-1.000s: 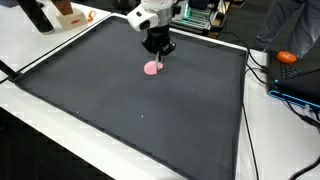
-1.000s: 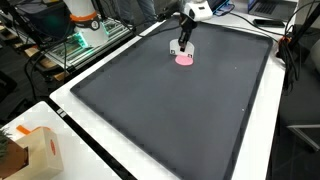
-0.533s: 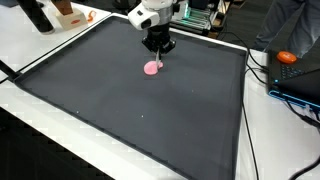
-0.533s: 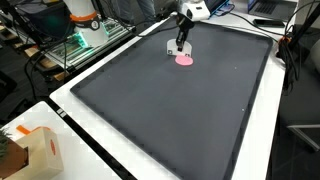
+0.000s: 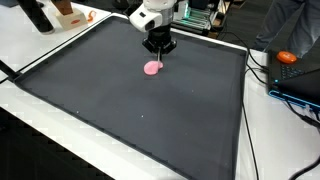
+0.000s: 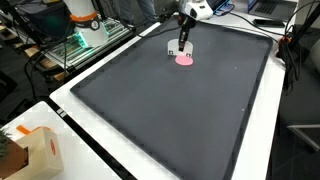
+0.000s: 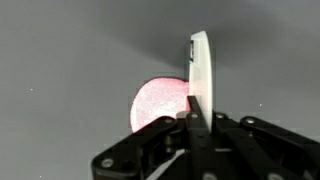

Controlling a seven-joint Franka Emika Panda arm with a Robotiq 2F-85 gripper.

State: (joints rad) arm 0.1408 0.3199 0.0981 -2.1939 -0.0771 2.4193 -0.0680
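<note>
Largest by far: a dark grey mat (image 5: 150, 120), rectangular, matte and flat, with a thin dark border, laid over a white surface (image 5: 40, 130). Seen whole only in both exterior views; in the wrist view reduced to a plain grey field with a few pale specks.

Next in size, the arm (image 5: 150, 15): smooth white shell, black at the wrist, reaching down over the far part of the mat. Absent from the wrist view apart from the black linkages at the bottom edge.

Around the mat, only in the exterior views: a cardboard box (image 6: 35, 150) at a near corner of the surface, a rack with a green glow (image 6: 85, 45), an orange object (image 5: 287, 57) among dark cables.

Then the gripper (image 7: 195, 125), black, angular, pointing down. Fingers drawn together, clamped on a thin white piece (image 7: 200, 75). Piece shown edge-on in the wrist view: a narrow upright strip, hard-looking, rounded at the tip. In an exterior view a broad white plate held in the black fingers.

Smallest: a pink disc (image 7: 160, 105), round and flat, lying on the mat just beside the white piece, partly hidden by it. In the exterior views (image 5: 152, 68) just beside the fingers; touching or apart, cannot tell.
</note>
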